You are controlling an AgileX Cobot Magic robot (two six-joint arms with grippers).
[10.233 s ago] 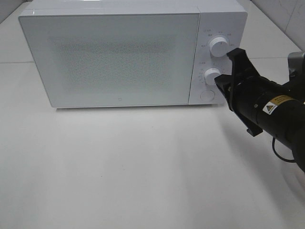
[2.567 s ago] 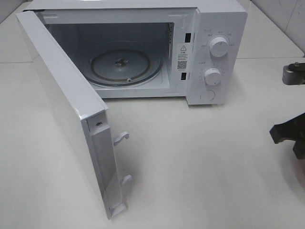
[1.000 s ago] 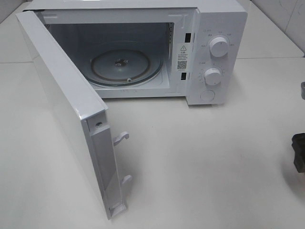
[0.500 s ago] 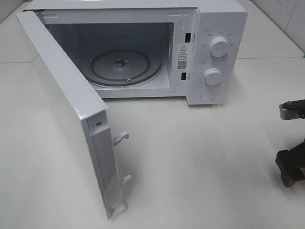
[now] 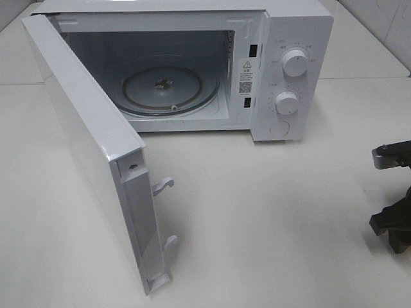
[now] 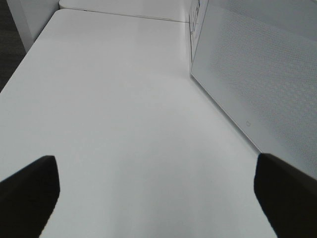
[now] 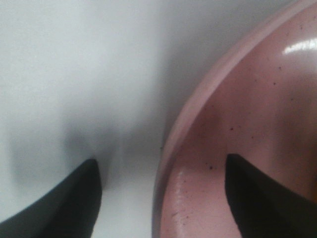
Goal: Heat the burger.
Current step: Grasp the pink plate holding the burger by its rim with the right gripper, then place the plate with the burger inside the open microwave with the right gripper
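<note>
Since a second ago the right arm [image 5: 393, 221] has come further in from the right edge of the high view, and within the last half second its grey bracket has sunk a little. The microwave and its door have not shifted.

The white worktop [image 5: 270, 212] lies bare under and ahead of the left fingers [image 6: 27, 193]. These stand wide apart and hold nothing. The white microwave [image 5: 292, 25] stands well apart from the right fingers [image 7: 54, 203], with open worktop between. Its door [image 5: 83, 128] is swung fully out. The door's dotted outer face runs ahead of the left fingers, close beside one of them. The glass turntable [image 5: 170, 86] sits inside the open cavity, far from both pairs of fingers.

The pink plate [image 7: 247, 114] is directly at the right fingers. Its rim passes between them, one finger over the plate's speckled inside and the other over the worktop just outside the rim. The right fingers are partly apart, with a gap showing on either side of the rim, so they have no hold on it.

The upper knob [image 5: 295, 63], the lower knob [image 5: 286, 102] and the round button [image 5: 279, 128] face the right fingers from across the worktop.

The burger lies on the plate, with only its edge showing at the right edge of the right wrist view.
</note>
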